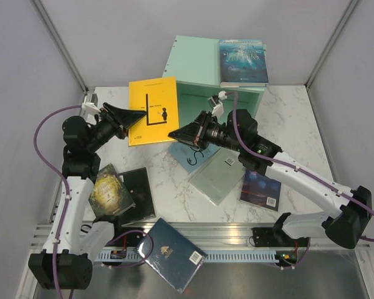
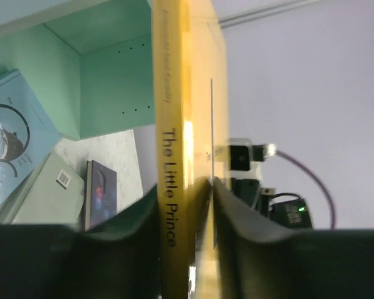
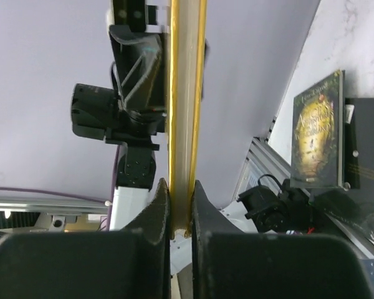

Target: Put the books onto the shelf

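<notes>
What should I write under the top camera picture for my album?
Teamwork: left claw stays close as right claw grips the yellow book near the green shelf.

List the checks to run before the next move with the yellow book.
1. Right tool clamped on the yellow book: ok.
2. Left tool gripping it: cannot tell; it flanks the spine closely.
3. Book lifted off the table: ok.
4. Room inside the shelf: ok, no book seen inside.
5. Tabletop before the opening free: not ok; light blue book and pale green book lie there.
</notes>
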Robot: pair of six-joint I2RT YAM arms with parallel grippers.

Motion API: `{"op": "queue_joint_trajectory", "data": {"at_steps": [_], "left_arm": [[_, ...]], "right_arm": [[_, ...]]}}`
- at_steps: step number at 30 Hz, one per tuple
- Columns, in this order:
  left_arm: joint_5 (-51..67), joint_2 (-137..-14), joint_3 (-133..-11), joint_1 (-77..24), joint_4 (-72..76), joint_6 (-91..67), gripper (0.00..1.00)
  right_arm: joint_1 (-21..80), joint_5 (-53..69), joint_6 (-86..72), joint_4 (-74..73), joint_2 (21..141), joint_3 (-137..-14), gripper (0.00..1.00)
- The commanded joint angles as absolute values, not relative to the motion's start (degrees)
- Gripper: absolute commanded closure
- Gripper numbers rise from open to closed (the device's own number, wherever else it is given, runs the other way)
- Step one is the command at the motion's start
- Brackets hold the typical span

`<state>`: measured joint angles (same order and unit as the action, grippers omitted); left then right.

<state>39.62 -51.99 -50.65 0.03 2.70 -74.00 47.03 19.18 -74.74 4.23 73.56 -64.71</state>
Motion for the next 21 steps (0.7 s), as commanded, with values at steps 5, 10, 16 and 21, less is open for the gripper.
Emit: {"op": "queue_joint_trajectory", "data": {"at_steps": [5, 10, 16, 21], "left_arm": [[43.24, -52.47, -63.17, -1.05, -9.48, -60.49, 0.22], [41.93, -54.31, -69.69, -0.79, -15.02, -57.75, 0.0], [41.4, -54.32, -71.98, -0.62, -16.7, -57.13, 0.0], [40.34, -52.3, -69.0, -0.62, -18.54, -56.07, 0.0]], "right_arm": [[42.74, 16.69, -67.15, 0.72, 70.14, -83.13, 1.0], [30.01, 21.34, -66.71, -5.35, 71.62, -92.27, 1.0], [9.98, 34.42, -68.73, -10.27, 76.98, -100.88, 1.0], [2.55, 41.65, -66.63, -18.71, 85.93, -110.45, 1.0]]}}
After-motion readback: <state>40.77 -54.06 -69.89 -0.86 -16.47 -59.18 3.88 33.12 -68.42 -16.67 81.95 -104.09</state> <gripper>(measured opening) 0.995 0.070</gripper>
